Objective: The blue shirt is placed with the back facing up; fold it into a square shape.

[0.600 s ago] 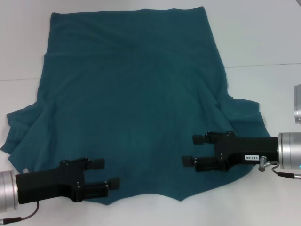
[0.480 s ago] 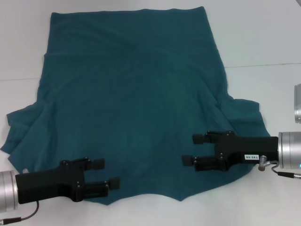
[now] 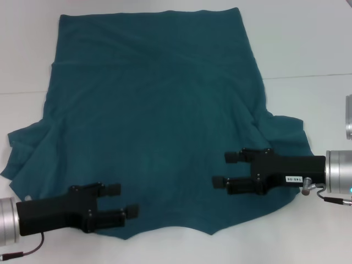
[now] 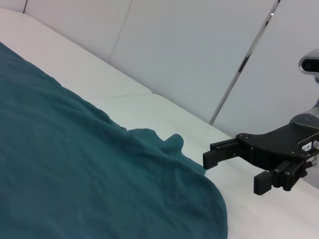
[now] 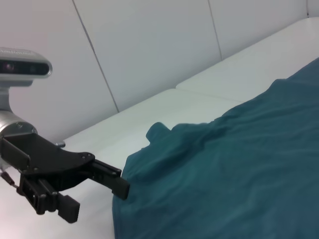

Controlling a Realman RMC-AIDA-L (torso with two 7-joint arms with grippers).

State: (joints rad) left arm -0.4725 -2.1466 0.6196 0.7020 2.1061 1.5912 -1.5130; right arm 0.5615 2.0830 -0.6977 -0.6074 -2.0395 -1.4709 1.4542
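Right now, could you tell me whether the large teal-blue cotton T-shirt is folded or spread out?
Spread out: the teal-blue cotton T-shirt lies open across the white table, wrinkled, no fold made.

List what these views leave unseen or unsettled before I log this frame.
- Blue shirt: its underside lies against the table, so no view shows any print.
- Neither wrist view shows its own fingers.

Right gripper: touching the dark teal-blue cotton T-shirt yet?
Apart. The left wrist view shows the right gripper open, hanging in the air above the dark teal-blue cotton T-shirt.
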